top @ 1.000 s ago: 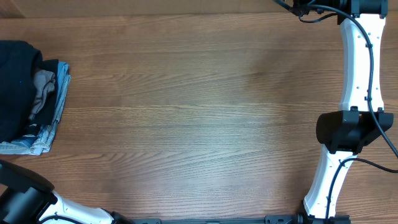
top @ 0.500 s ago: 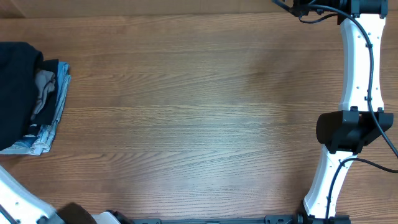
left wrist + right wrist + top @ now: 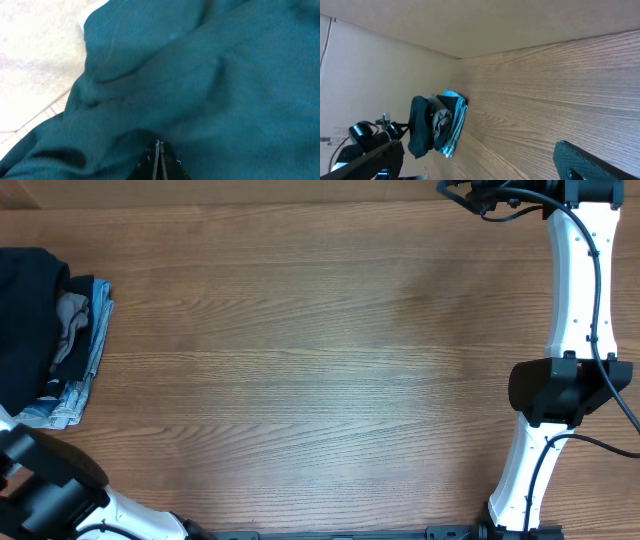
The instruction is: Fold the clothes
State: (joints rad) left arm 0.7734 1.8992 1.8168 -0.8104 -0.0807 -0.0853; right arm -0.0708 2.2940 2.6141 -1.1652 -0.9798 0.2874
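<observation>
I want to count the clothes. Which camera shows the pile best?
The right wrist view: the pile of clothes sits whole in frame, small but with dark, grey and blue layers showing. The overhead view shows it bigger, but the left edge cuts it off. The left wrist view shows only dark and whitish cloth up close.

White arm (image 3: pixel 574 290) links, black joints (image 3: pixel 568 390) (cables (image 3: pixel 598 280) too).

A pile of clothes (image 3: pixel 50 330) lies at the left edge of the counter (image 3: pixel 320 380), toward the far side. The left arm (image 3: pixel 50 495) sits at the near left corner, just near of the pile. The right arm (image 3: pixel 575 330) runs along the right edge, well apart from the pile.
</observation>
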